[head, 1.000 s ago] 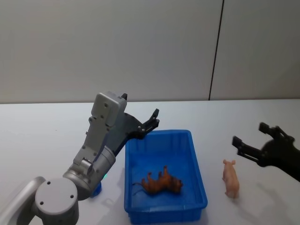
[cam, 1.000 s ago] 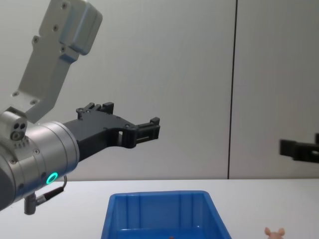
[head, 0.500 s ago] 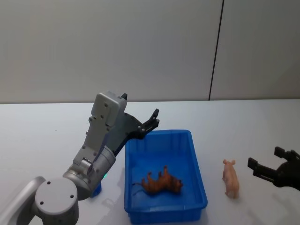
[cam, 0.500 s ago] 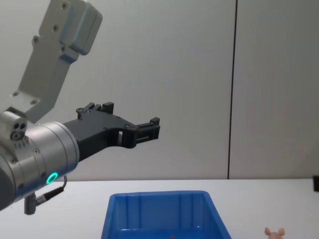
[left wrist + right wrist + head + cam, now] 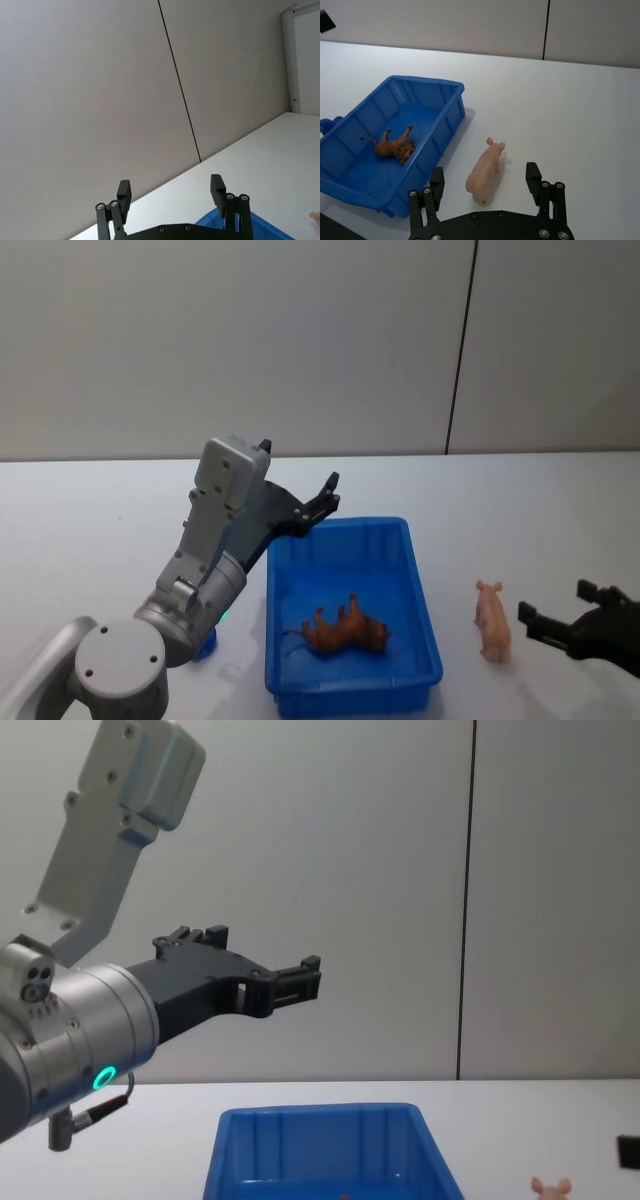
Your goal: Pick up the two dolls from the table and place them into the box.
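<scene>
Pig doll point(image 5: 492, 622) on table point(image 5: 560, 500), lower right of head view, just right of blue box point(image 5: 340, 526), not touching it. Right gripper point(image 5: 552, 603) sits low, just right of the pig, fingers apart, nothing held. Right wrist view: pig lines up with the gap between the two fingers, clear of both, long axis roughly along the reach, snout end away, slightly skewed. My read: closing would squeeze across the flanks, but it needs to advance and drop first. Right arm is clearly nearer. Brown doll point(image 5: 345, 630) lies on the box floor. Farther back, left gripper point(image 5: 170, 184) hangs raised by the box's upper-left corner, fingers apart, empty.
</scene>
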